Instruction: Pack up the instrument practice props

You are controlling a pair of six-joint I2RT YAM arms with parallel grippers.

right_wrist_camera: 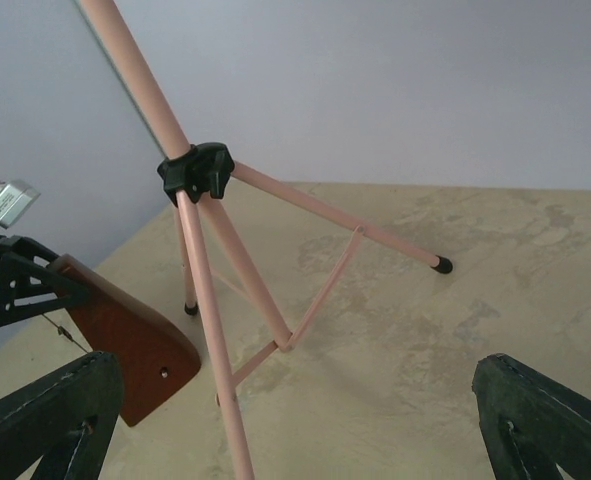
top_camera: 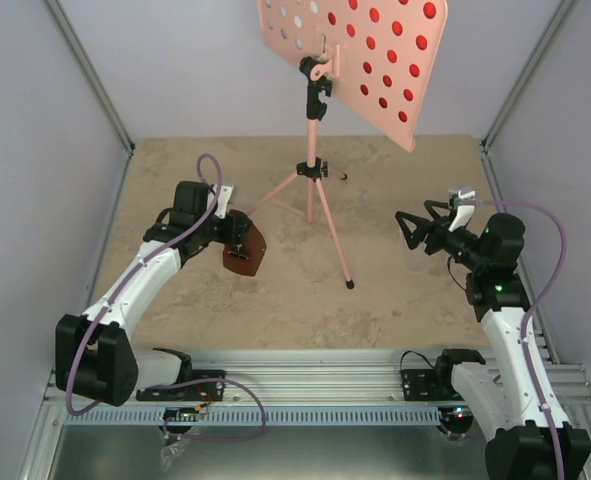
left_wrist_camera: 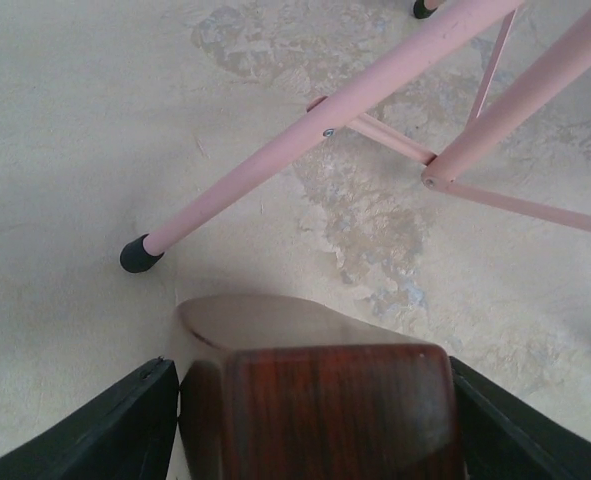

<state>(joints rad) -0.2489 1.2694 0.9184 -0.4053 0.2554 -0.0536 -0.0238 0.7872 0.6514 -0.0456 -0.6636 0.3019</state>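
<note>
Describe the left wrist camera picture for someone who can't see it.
A glossy brown wooden metronome fills the bottom, gripped between the left arm's black jaws. Beyond it, the pink music stand's legs with black feet cross a mottled beige table.

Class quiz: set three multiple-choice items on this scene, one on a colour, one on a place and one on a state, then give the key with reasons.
1. What colour are the legs of the stand?
A) blue B) pink C) green
2. Where is the metronome?
A) between the fingers of the left gripper B) on the desk C) by the right arm's base
3. How is the right gripper?
A) shut on the stand B) shut on the metronome C) open, empty
Key: 1B, the tubes are pink; 2A, fingers press both its sides; 3C, the jaws are spread with nothing between.
</note>
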